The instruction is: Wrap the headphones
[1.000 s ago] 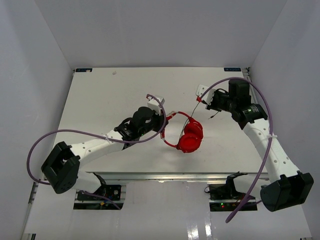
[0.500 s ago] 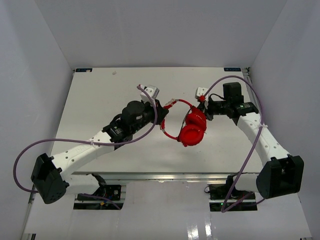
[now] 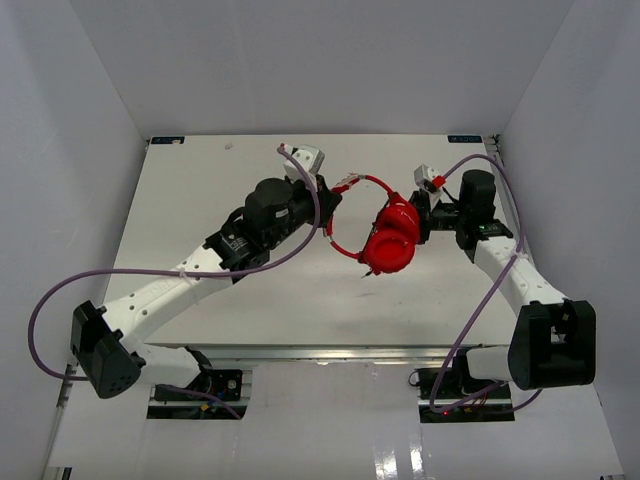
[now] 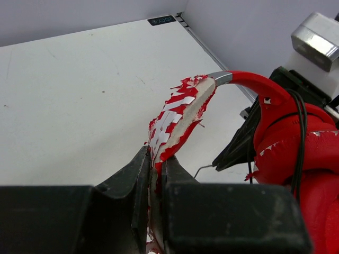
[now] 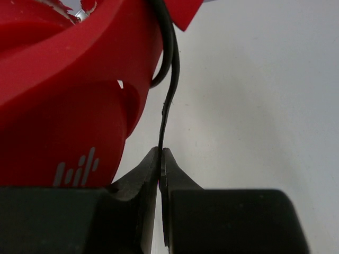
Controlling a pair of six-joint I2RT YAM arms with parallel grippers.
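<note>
Both pairs of jaws are clenched. On the left gripper point(image 4: 155, 159), the two black fingers pinch the flaking red-and-white padded headband point(image 4: 180, 114) of the bright red over-ear headphones point(image 3: 390, 238). The band rises from between the jaws and curves up and away to their right. It ends in a bare metal strip point(image 4: 222, 78) that runs into the red plastic yoke. The round red padded cups point(image 4: 318, 159) sit ahead and to the right of these jaws, close together, with dark wire lying across them.

On the right gripper point(image 5: 160, 153), the fingertips press together on the thin dark cable point(image 5: 168, 95). It climbs straight up from the jaws and loops behind the red cup shell, which fills the space above and to their left. A pale logo point(image 5: 77, 168) shows on that shell just left of the jaw tips.

From above, the headphones lie between the two grippers over the white table point(image 3: 200, 190), with the cups right against the right jaws. The headband arcs across to the left jaws. The cups do not touch the table.
</note>
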